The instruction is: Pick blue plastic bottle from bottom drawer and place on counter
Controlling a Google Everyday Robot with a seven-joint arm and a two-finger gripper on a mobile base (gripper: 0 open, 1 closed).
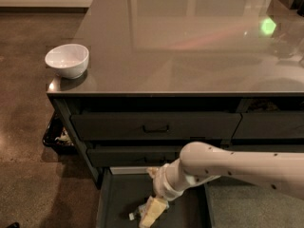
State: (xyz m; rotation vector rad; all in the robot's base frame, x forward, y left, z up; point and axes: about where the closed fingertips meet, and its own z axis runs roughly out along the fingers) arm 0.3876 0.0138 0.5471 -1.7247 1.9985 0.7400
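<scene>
The cream gripper point(153, 212) sits low in the wide dark grey bottom drawer point(108, 198). A small pale plastic bottle point(136, 214) peeks out at its left. Whether the gripper holds it cannot be told.

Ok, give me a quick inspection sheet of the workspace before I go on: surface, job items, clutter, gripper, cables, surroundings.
Surface: counter glossy, green light spot reflected at far right.
Job's things: bottle lying in the open bottom drawer, partly hidden by the gripper.
Clutter: white bowl on the counter's left corner.
Gripper: gripper down inside the drawer, at the bottle.
Cables: nothing seen.
Surroundings: brown floor; dark bin on it, left of the counter.
</scene>
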